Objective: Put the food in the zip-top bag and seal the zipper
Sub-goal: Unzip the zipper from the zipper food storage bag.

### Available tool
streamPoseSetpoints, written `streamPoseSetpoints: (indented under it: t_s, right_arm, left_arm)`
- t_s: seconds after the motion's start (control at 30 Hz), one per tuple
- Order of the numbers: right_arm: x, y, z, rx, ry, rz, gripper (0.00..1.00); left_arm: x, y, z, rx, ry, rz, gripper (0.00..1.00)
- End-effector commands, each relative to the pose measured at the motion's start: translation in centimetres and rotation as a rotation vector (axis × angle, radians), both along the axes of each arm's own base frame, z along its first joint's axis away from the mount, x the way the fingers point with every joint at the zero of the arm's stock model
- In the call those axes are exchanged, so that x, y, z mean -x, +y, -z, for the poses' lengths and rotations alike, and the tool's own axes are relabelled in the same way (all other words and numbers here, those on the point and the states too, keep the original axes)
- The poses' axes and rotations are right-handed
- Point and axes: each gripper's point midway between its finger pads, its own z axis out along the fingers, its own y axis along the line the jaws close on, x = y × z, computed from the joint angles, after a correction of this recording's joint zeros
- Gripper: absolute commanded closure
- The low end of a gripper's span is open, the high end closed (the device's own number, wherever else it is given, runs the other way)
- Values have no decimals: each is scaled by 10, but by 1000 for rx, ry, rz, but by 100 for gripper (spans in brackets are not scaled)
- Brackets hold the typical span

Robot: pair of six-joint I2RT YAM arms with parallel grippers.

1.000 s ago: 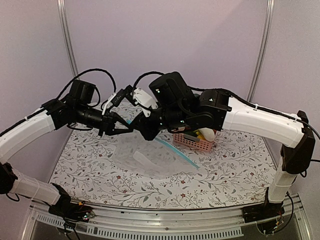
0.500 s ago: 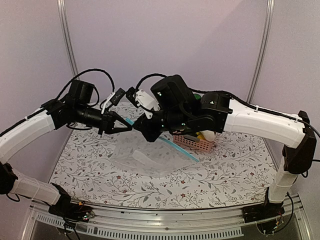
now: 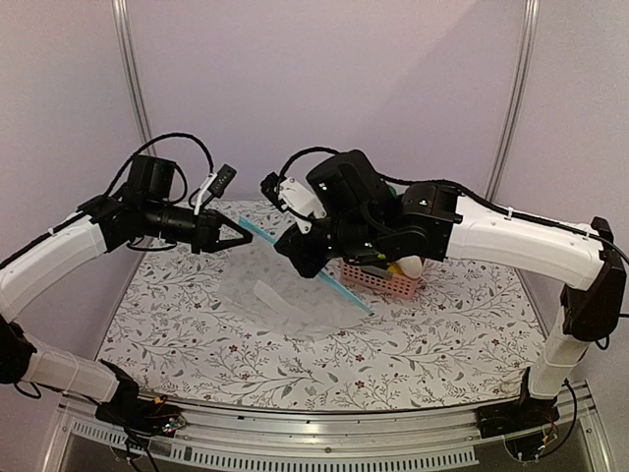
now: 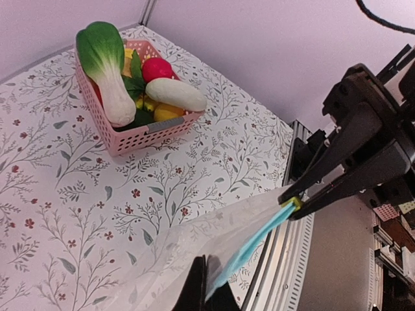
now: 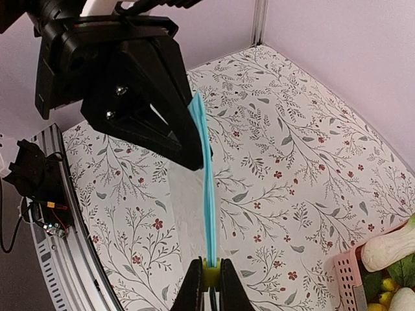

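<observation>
the left jaws were closed tight on one end of the zipper (image 3: 314,272), with the blue strip pinched between the tips. the right jaws were nearly closed on the same strip further along, gripping it at a small yellow-green slider (image 5: 211,264). between the two grips the zipper ran straight and taut, lifted off the desk (image 3: 442,334), which had a floral cloth. the bag (image 3: 280,307) hung below the strip as a clear, crinkled sheet, and its lower part lay on the cloth.

the food sat in a pink basket (image 4: 155,127) on the desk, apart from the bag. a bok choy (image 4: 107,71) leaned over the basket's rim. a red fruit (image 4: 157,68), a pale long piece (image 4: 175,94) and a yellow-orange piece (image 4: 167,112) lay beside it. none of the food was in the bag.

a small pale tag (image 4: 406,207) on the right arm was too blurred to read.
</observation>
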Motion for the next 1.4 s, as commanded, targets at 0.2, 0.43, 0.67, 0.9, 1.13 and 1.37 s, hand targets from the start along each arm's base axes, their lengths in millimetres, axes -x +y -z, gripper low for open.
streamPoseSetpoints:
  t_s: [0.2,0.43,0.67,0.9,1.13,1.37]
  right_arm:
    - [-10,-43,-2,40,7,84,100]
    - [-15,-58,1,46,14,118,100]
    - [-20,-71,5,52,19,153,100]
    - [-23,-82,5,49,20,175,100]
    - [-24,-89,5,51,21,188,100]
    - [-24,-93,7,54,28,194,100]
  left_arm:
    - [-45,39,9,-26,8,-232,100]
    - [-61,62,10,-29,13,-325,100]
    - [-71,81,5,-16,0,-398,100]
    - [-78,98,3,-23,-13,-460,100]
    - [-85,114,2,-29,-23,-521,100]
    - [-86,122,-1,-31,-33,-542,100]
